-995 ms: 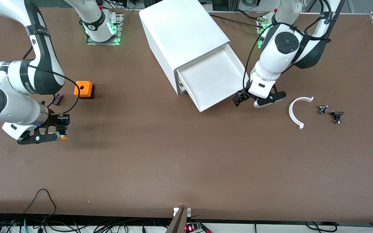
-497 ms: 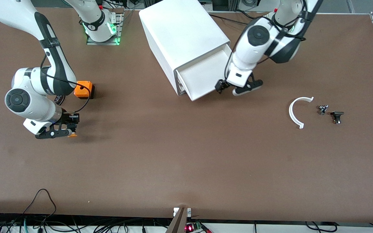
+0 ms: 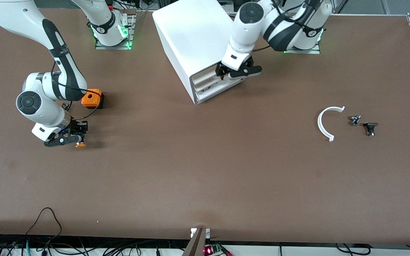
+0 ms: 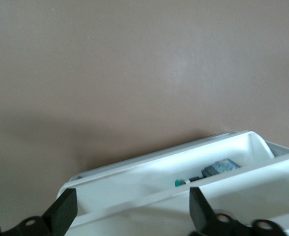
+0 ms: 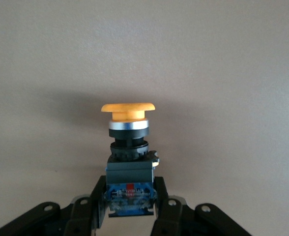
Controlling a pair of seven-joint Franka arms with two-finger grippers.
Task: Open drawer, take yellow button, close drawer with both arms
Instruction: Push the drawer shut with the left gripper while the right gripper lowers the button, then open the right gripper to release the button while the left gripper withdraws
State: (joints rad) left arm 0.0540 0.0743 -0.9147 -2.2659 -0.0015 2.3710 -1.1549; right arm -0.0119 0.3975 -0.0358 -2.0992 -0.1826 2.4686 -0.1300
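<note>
The drawer (image 3: 216,79), top of three in the white cabinet (image 3: 199,39), sits pushed almost flush with the cabinet front, which faces about 5 o'clock in the front view. The left gripper (image 3: 230,73) is right against that front, released with its fingers spread wide and gripping nothing. In the left wrist view its fingers (image 4: 61,212) straddle the drawer rim (image 4: 149,196), and a narrow slot of the tray, with small parts in it, shows open. So the drawer looks not quite home; the remaining travel runs along the drawer's sliding axis, toward 11 o'clock, straight ahead of the left gripper.

The button (image 5: 129,147) is out of the drawer. The right gripper (image 3: 70,139) is clenched on its black body with the orange cap (image 3: 80,144) pointing away from the wrist, low over bare worktop (image 3: 205,177) near the right arm's end, well apart from the cabinet at about 8 o'clock from it. An orange cube (image 3: 92,98) stands at 1 o'clock from that gripper. The right arm is lowering the button to the worktop; the left arm is plainly the nearer one for the final push.
</note>
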